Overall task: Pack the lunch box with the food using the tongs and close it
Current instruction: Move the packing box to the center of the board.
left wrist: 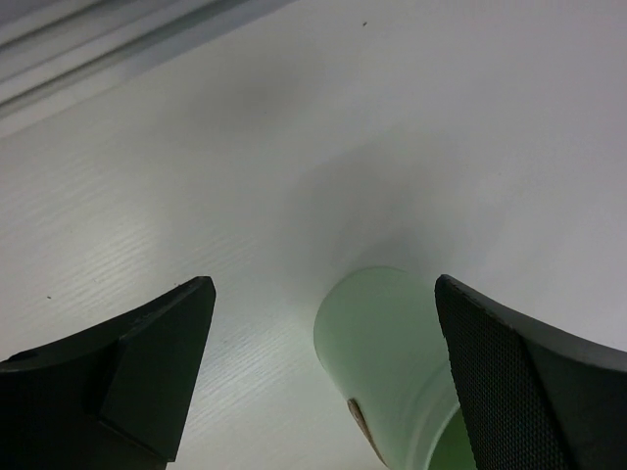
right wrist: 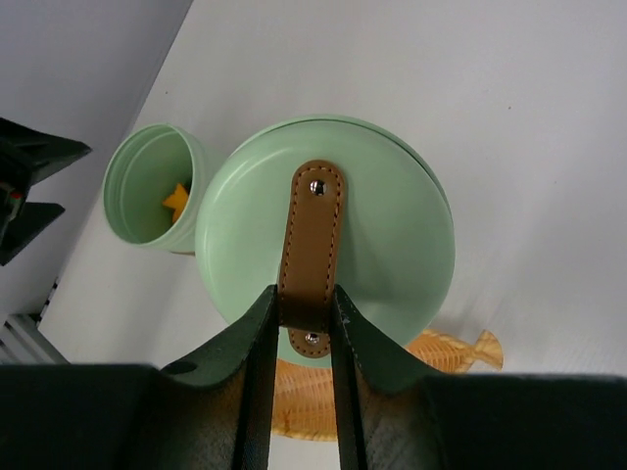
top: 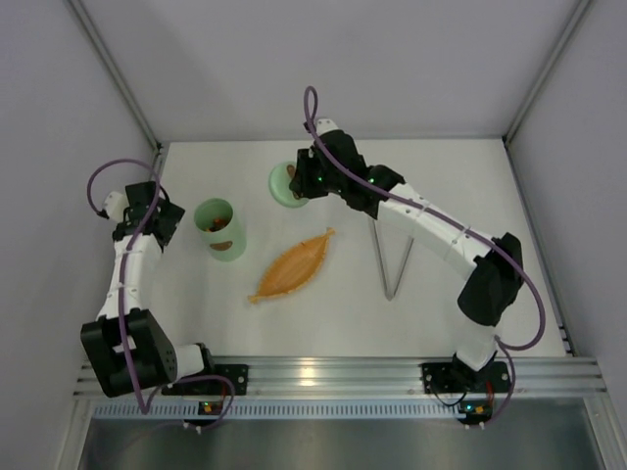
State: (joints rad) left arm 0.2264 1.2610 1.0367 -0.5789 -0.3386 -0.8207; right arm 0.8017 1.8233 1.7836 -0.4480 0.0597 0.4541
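Note:
The lunch box tub [top: 220,227] stands upright at the left of the table, with orange food [right wrist: 177,199] inside it. Its round mint lid [right wrist: 323,230] hangs above the table at the back, tilted. My right gripper [right wrist: 305,299] is shut on the lid's brown handle [right wrist: 313,225]. In the top view the lid [top: 285,183] is up and to the right of the tub. My left gripper [left wrist: 324,284] is open, and the tub [left wrist: 392,352] stands to the right of it. The tongs [top: 395,259] lie on the table under the right arm.
An orange leaf-shaped tray [top: 291,264] lies in the middle of the table, between the tub and the tongs. White walls enclose the table on the left, back and right. The aluminium rail [top: 333,372] with the arm bases runs along the near edge.

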